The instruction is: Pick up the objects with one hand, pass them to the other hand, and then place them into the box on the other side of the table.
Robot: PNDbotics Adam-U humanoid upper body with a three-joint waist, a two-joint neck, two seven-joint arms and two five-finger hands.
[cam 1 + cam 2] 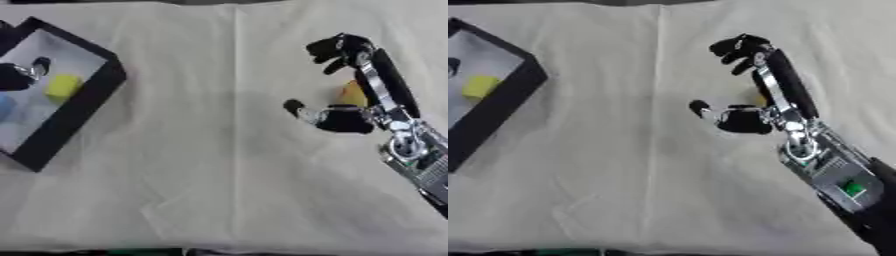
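A: Count, please. Boxes?

B: One box (pixel 83 107), black walls, pale floor, at the left edge of the worktop (pixel 210 190). Set askew.

A: Contents?

B: One yellow block (pixel 63 86) on the floor near the right wall. One pale blue thing (pixel 4 107) at the left margin, mostly cut off; shape unclear.

A: Robot hands?

B: Two. Left robot hand (pixel 22 75) over the box, at the picture's left edge, just beside the yellow block. Only dark fingers and a silver bit show; cannot tell whether spread or curled, or whether it touches anything.

A: And the right?

B: Right robot hand (pixel 350 80) comes in from the lower right, arm slanting up across the cloth. Fingers reach upward with tips bent over, thumb (pixel 302 111) stuck out to the left. Wide apart, nothing gripped.

A: Loose items on the worktop?

B: One: an orange object (pixel 352 94), half hidden behind the right palm. Contact with the palm not clear. Well apart from the box.

A: Cover?

B: One cream cloth, creased, with a fold line running down it.
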